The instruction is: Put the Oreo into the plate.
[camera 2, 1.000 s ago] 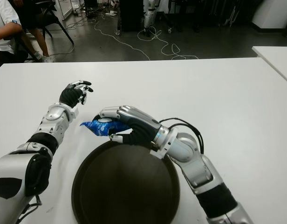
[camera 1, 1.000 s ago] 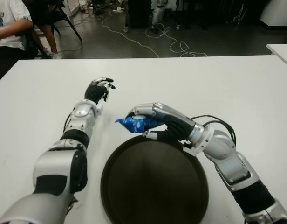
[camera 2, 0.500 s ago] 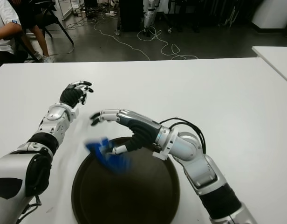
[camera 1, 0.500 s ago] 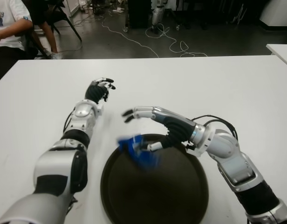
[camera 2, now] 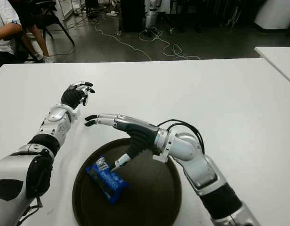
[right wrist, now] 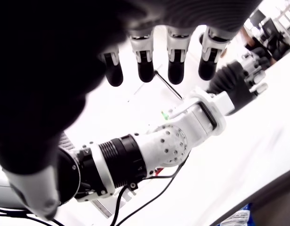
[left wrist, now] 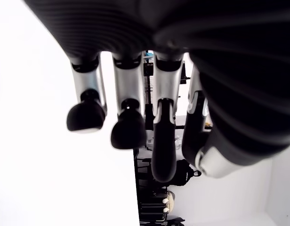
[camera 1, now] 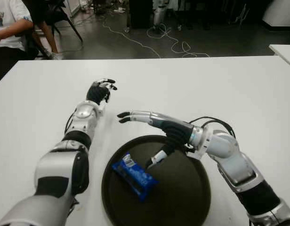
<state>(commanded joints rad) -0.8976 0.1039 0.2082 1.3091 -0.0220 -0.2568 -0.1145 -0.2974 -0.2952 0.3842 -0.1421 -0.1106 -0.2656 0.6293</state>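
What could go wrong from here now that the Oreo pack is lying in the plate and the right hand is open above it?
The blue Oreo pack lies in the dark plate, near its left edge. The open right hand hovers just above, its thumb tip close to the pack, so pulling back low might nudge the pack toward the rim or off. The forearm cable loops up over the right wrist, clear of the plate. The left hand shows farther off, left of the plate.

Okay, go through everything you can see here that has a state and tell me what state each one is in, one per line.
Oreo pack: lying flat in the plate, released.
Plate: on the white table, holding only the pack.
Right hand: open, fingers spread above the plate's far rim, holding nothing.
Left hand: idle, fingers loosely curled, empty, left of the plate.
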